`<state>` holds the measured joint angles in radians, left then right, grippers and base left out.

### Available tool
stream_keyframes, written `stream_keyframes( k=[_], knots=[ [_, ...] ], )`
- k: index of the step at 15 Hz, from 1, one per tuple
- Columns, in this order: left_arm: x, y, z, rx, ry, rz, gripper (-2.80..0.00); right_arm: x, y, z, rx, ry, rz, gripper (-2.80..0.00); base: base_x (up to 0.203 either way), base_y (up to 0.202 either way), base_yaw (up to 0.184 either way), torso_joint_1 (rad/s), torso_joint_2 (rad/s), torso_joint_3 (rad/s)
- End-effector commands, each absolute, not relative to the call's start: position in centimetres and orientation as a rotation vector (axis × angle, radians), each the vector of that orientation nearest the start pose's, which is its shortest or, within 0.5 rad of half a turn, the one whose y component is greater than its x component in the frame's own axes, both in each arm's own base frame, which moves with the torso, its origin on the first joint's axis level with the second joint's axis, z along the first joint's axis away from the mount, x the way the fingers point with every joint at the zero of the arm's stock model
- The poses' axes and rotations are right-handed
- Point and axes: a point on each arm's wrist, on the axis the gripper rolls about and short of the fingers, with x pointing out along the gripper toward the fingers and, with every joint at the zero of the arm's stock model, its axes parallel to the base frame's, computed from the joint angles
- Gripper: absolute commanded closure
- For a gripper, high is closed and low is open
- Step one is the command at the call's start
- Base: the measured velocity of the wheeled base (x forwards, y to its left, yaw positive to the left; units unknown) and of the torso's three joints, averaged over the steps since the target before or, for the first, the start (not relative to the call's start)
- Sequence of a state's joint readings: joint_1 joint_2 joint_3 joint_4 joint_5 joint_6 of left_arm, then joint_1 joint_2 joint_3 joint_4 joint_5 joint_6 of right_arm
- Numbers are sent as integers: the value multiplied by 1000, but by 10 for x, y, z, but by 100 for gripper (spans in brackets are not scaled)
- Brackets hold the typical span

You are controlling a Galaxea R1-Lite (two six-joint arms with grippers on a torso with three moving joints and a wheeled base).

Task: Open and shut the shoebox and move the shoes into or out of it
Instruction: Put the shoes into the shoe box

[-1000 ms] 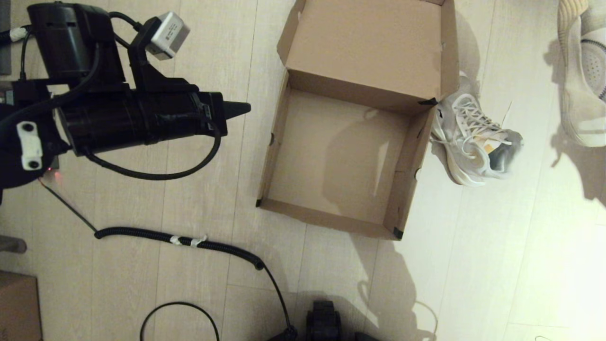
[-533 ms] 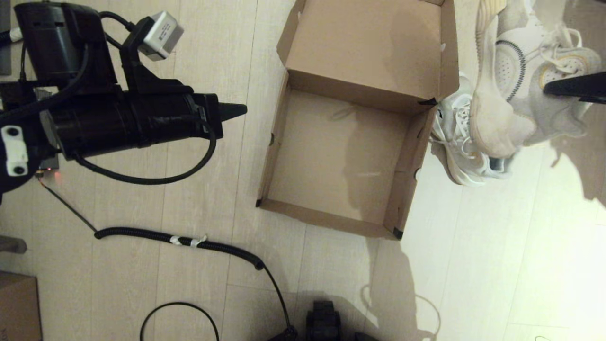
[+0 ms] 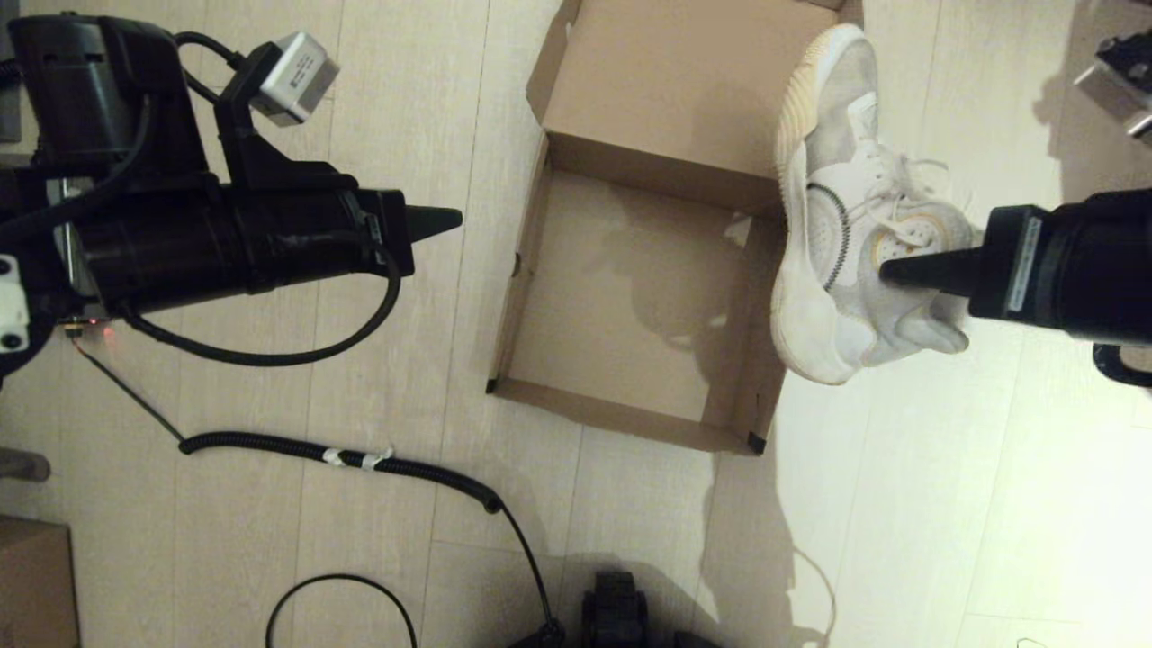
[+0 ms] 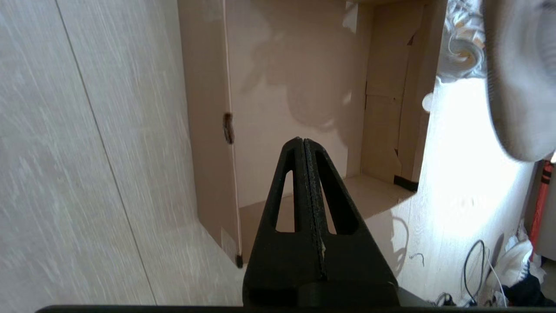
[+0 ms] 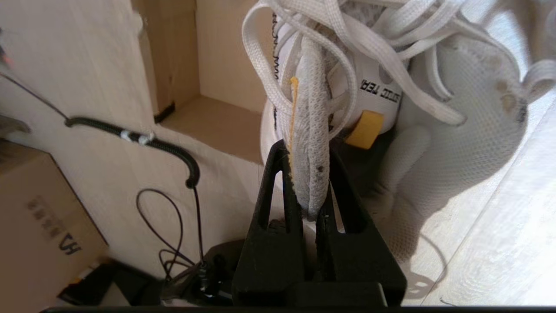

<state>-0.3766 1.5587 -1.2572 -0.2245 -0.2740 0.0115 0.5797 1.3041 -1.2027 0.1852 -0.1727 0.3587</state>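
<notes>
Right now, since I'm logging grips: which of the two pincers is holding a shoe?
The right pincer, shut on the white shoe at the open shoebox's right wall; the left pincer is shut on nothing, left of it.

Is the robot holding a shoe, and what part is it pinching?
Yes. The right gripper is shut on the white sneaker, pinching its tongue. The left gripper is shut and holds nothing, left of the shoebox.

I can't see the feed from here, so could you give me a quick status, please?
Right gripper shut on sneaker, carried over shoebox right wall. Left gripper shut, idle left of box. Box open, empty.
</notes>
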Motion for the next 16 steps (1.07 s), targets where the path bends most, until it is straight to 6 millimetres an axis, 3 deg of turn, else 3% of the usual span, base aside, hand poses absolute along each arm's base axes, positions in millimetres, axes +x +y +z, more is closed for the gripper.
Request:
stream_keyframes(
  k=[1,6,11,16],
  knots=[
    [263,-111,311,14,78,-652,0,177,121,301,226,372,372,0,0,0,0,0,0,0],
    [262,-109,304,13,102,-647,0,200,147,258,207,381,379,0,0,0,0,0,0,0],
    [264,-103,301,9,115,-630,0,200,149,210,178,431,362,0,0,0,0,0,0,0],
    [263,-99,299,8,122,-622,0,210,156,206,193,388,362,0,0,0,0,0,0,0]
  ],
)
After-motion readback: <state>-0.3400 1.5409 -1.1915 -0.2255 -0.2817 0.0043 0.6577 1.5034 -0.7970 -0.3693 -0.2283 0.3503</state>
